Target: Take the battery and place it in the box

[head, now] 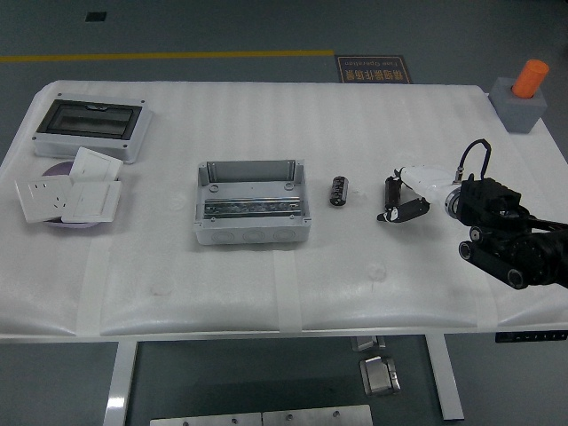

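1. Your right robot hand [399, 197] hovers low over the bench [355, 275], fingers around a battery, likely poised to lift it
2. Another battery [339, 191] lies just left of it, untouched, between hand and box
3. One open grey box [250, 202] waits beyond, mouth up to receive it
4. Far left: one breaker enclosure [91, 127], three wall plates [69, 193]; far right, one orange cylinder [532, 78]

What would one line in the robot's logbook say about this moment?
right robot hand: fingers around one battery, right of the other | batteries: on table, right of box | box: open | left robot hand: out of view
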